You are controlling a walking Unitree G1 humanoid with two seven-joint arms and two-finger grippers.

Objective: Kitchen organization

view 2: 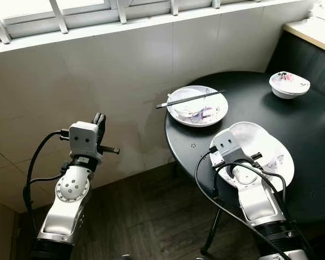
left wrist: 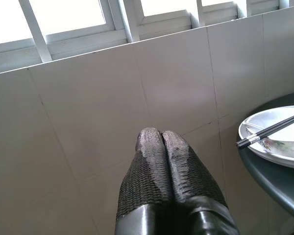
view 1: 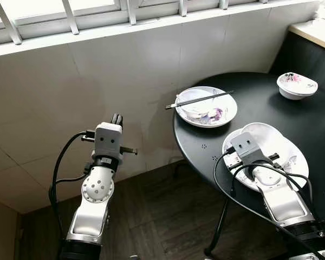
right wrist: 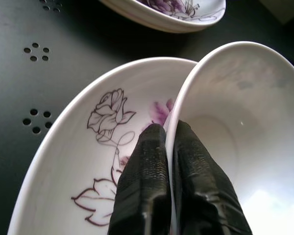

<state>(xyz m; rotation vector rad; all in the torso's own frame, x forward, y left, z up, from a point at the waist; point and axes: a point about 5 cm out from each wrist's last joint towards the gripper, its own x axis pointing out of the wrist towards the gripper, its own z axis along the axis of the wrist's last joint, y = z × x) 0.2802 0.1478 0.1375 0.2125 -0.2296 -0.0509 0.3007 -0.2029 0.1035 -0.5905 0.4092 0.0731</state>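
1. Right gripper [right wrist: 169, 147] is pinched onto the rim of a plain white bowl [right wrist: 235, 122], one finger inside the wall and one outside, so the rim sits squeezed between the two pads.
2. That bowl sits tilted inside a flowered plate [right wrist: 83, 147] at the near edge of the round black table [view 1: 260, 103]; whether its base is resting on the plate or already clear of it cannot be told.
3. Left gripper [left wrist: 161, 142] has its fingers pressed together with nothing between them, held up off the table's left side and facing the tiled wall [left wrist: 88, 122].
4. To do this well, I would raise the bowl straight up before carrying it sideways, so its lower edge does not drag on the plate and push it toward the table's near edge.
5. A rim pinch on glazed china looks likely to slip or swing; keep the wrist steady and the bowl's weight hanging below the fingers.
6. Toward the table's far-left edge a second plate [view 1: 207, 106] holds a small bowl with chopsticks [view 1: 199, 99] laid across; a flowered bowl [view 1: 296, 85] stands near the far-right edge. Either seems a fair stacking spot, though the chopsticks would need shifting first.
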